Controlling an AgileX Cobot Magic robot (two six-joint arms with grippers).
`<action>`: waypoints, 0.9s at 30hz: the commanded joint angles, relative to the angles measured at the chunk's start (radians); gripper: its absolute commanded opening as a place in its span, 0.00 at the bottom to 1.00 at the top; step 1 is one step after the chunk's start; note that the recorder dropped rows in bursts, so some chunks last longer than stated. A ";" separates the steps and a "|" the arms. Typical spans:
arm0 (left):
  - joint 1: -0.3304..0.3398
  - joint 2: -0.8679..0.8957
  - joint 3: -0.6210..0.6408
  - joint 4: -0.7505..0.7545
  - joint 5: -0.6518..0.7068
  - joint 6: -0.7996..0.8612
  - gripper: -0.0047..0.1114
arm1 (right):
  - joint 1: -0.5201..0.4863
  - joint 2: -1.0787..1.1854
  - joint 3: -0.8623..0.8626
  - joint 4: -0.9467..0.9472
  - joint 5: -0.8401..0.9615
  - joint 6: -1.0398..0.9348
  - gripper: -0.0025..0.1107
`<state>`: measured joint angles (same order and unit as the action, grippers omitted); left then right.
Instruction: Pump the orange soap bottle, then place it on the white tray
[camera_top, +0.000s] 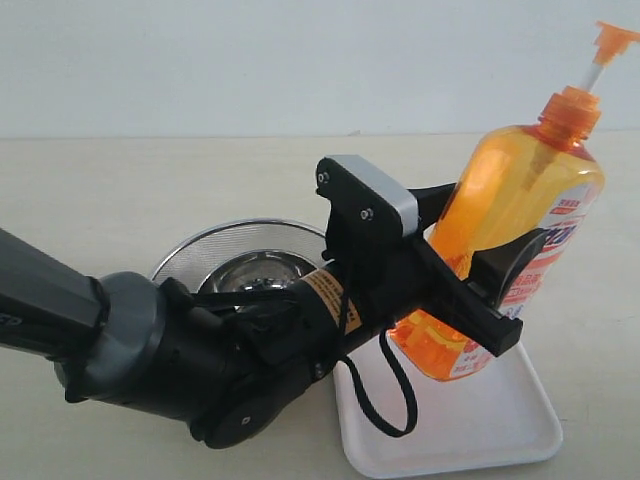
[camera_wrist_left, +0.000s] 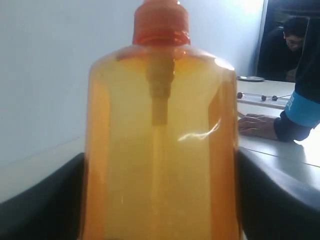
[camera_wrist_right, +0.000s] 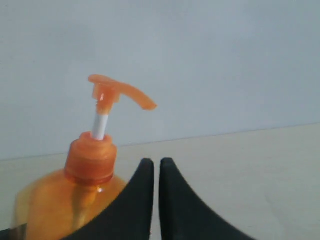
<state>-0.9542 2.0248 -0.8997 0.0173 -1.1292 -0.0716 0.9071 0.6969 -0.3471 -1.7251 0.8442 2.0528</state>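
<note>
orange soap bottle (camera_wrist_right: 89, 162), pump stem extended, closed end effector (camera_wrist_right: 156, 162) nearby

The exterior view looks down at a slant across the desk (camera_top: 120, 190) toward its far edge, close behind the left arm (camera_top: 100, 330). The left wrist view faces the orange soap bottle (camera_wrist_left: 160, 150) level, so near that it fills the picture. The right wrist view looks level over the right gripper (camera_wrist_right: 156, 162) at the pump head (camera_wrist_right: 120, 92), which the exterior view also shows.
</note>
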 joint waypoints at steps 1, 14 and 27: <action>-0.009 -0.029 -0.007 0.008 -0.092 -0.006 0.08 | -0.002 0.122 -0.062 -0.002 0.073 -0.002 0.03; -0.009 -0.037 -0.007 0.006 -0.092 -0.006 0.08 | -0.665 0.226 -0.185 -0.019 -0.586 0.030 0.02; -0.009 -0.039 -0.007 0.009 -0.092 0.002 0.08 | -1.194 0.571 -0.401 0.253 -1.585 -0.324 0.02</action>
<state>-0.9558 2.0108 -0.8997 0.0190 -1.1292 -0.0698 -0.2527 1.1989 -0.7353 -1.5255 -0.5895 1.8186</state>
